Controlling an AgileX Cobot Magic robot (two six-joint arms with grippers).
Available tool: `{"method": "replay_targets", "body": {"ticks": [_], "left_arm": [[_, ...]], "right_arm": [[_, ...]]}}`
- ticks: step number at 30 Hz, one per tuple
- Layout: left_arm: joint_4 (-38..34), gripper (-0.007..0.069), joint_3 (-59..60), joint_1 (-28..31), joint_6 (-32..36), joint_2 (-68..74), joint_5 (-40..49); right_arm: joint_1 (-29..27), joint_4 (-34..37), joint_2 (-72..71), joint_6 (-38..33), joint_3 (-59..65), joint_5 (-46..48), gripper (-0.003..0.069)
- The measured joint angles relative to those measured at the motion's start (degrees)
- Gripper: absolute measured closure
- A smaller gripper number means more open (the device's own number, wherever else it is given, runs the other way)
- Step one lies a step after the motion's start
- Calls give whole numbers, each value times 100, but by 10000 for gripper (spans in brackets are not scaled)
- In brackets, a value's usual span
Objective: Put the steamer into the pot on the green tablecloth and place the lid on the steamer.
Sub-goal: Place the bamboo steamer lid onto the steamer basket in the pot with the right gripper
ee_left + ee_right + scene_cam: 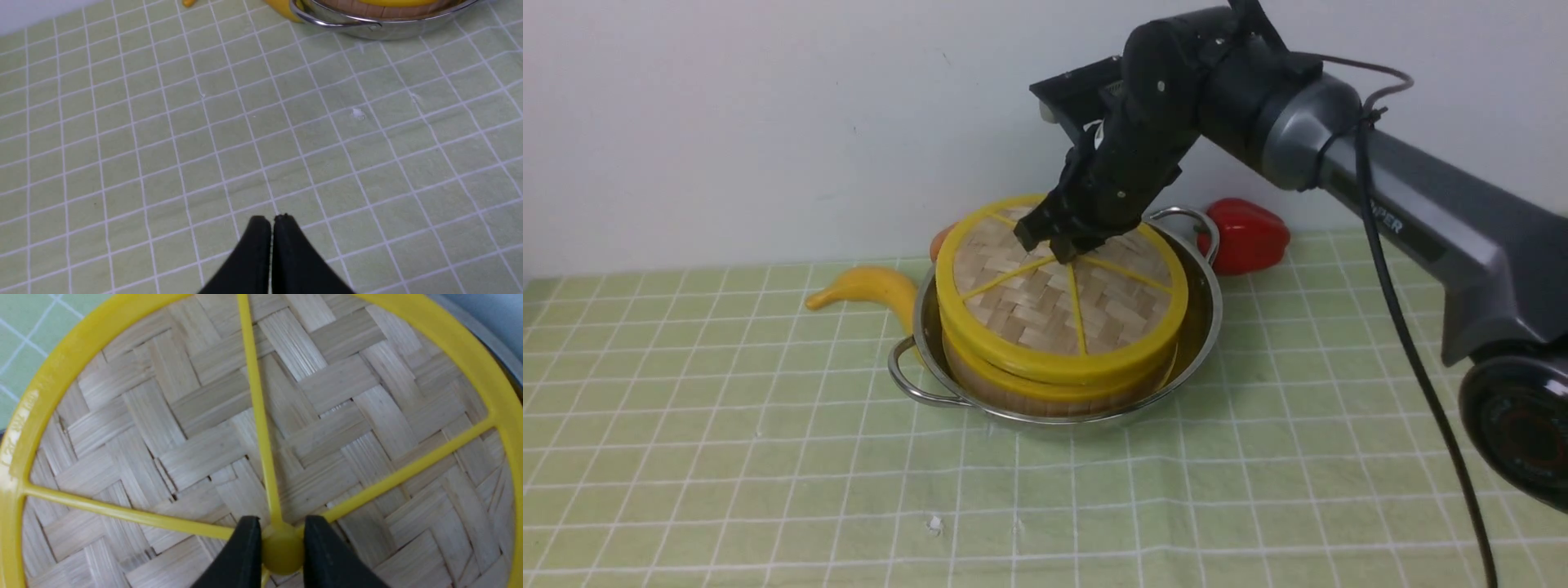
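Observation:
The steel pot (1205, 327) stands on the green tablecloth (727, 425) with the steamer (1045, 392) inside it. The woven lid (1054, 294) is held just over the steamer, a little askew. My right gripper (1058, 241) is over the lid's centre; in the right wrist view it (282, 531) is shut on the lid's yellow knob (282, 549), with the lid (204, 437) filling the picture. My left gripper (272, 222) is shut and empty above bare cloth, the pot's rim (367, 28) far ahead of it. The dumplings are hidden.
A yellow banana (870, 290) lies against the pot's left side. A red bell pepper (1245, 233) sits behind the pot on the right, and something orange (941, 238) peeks out behind the lid. The wall stands close behind.

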Motion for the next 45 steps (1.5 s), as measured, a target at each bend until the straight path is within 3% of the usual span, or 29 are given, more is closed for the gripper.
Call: {"method": "replay_targets", "body": {"ticks": [45], "left_arm": [[-4,623,0,0,0,0,0]], "right_arm": [[28,-69,261,102,-127,132,514]]}}
